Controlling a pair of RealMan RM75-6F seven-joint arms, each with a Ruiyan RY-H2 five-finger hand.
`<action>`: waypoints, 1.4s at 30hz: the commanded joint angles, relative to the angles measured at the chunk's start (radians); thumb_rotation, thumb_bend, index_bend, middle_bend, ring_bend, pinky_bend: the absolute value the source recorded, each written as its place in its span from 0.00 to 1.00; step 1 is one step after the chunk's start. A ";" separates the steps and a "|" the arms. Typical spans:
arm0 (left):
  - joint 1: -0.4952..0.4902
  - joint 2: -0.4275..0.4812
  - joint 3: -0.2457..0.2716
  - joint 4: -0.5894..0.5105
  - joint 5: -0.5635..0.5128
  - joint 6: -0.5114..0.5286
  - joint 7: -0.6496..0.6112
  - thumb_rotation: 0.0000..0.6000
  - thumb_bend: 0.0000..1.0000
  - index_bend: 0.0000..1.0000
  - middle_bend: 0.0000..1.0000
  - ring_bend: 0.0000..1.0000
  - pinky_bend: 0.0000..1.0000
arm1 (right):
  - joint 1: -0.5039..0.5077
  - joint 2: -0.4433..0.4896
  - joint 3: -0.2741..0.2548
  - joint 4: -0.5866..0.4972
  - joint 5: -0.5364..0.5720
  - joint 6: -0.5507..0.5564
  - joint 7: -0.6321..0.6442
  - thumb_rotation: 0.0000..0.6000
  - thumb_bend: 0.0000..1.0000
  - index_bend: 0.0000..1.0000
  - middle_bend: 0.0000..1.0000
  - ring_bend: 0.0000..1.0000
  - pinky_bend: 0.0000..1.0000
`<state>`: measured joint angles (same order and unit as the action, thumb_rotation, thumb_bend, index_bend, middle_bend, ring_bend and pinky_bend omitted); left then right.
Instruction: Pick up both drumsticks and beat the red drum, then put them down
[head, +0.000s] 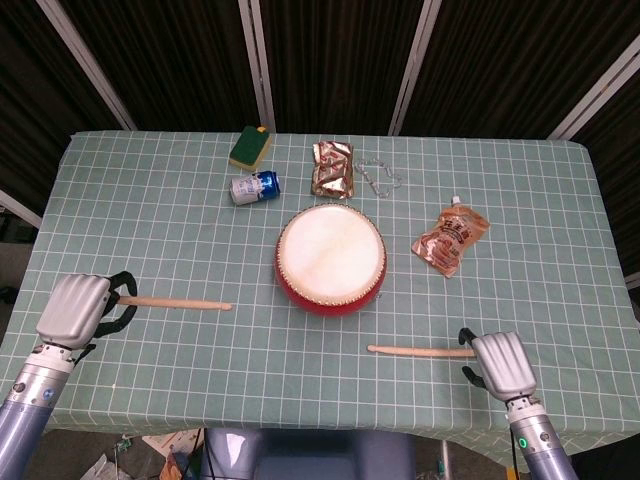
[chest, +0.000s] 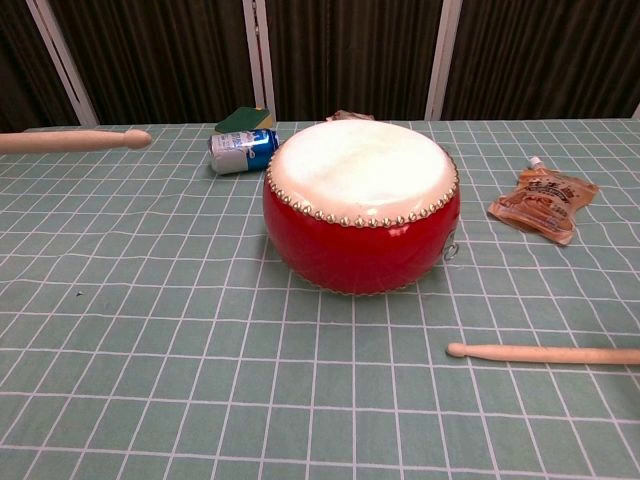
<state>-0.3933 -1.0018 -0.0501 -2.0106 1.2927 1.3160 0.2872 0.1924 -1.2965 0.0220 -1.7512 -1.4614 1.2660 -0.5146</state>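
The drum (head: 331, 258) stands upright in the middle of the table (head: 130, 200), skin up. Well left of the drum, the left hand (head: 73, 310) grips one drumstick (head: 175, 303) by its butt, fingers (head: 122, 280) curled round it; the stick is held level, tip toward the drum. The other stick (head: 420, 351) lies flat on the table in front of the drum, a little to the right. The right hand (head: 502, 364) is at that stick's outer end; its fingers have not closed on it. Behind the drum lie a can (head: 254, 186), a sponge (head: 250, 147) and a foil packet (head: 334, 168); a pouch (head: 450, 239) lies to its right.
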 joint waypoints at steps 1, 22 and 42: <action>0.007 0.000 0.001 0.017 0.003 -0.005 -0.022 1.00 0.51 0.77 1.00 1.00 1.00 | 0.017 -0.045 0.005 0.016 0.036 -0.025 -0.050 1.00 0.24 0.46 1.00 1.00 1.00; 0.018 -0.020 -0.008 0.076 0.006 -0.035 -0.036 1.00 0.51 0.77 1.00 1.00 1.00 | 0.059 -0.173 0.041 0.177 0.180 -0.069 -0.121 1.00 0.25 0.53 1.00 1.00 1.00; 0.024 -0.018 -0.019 0.080 0.007 -0.047 -0.045 1.00 0.51 0.77 1.00 1.00 1.00 | 0.082 -0.212 0.039 0.220 0.274 -0.091 -0.186 1.00 0.33 0.53 1.00 1.00 1.00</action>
<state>-0.3694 -1.0196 -0.0691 -1.9312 1.3000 1.2694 0.2420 0.2731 -1.5086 0.0610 -1.5306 -1.1903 1.1753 -0.6986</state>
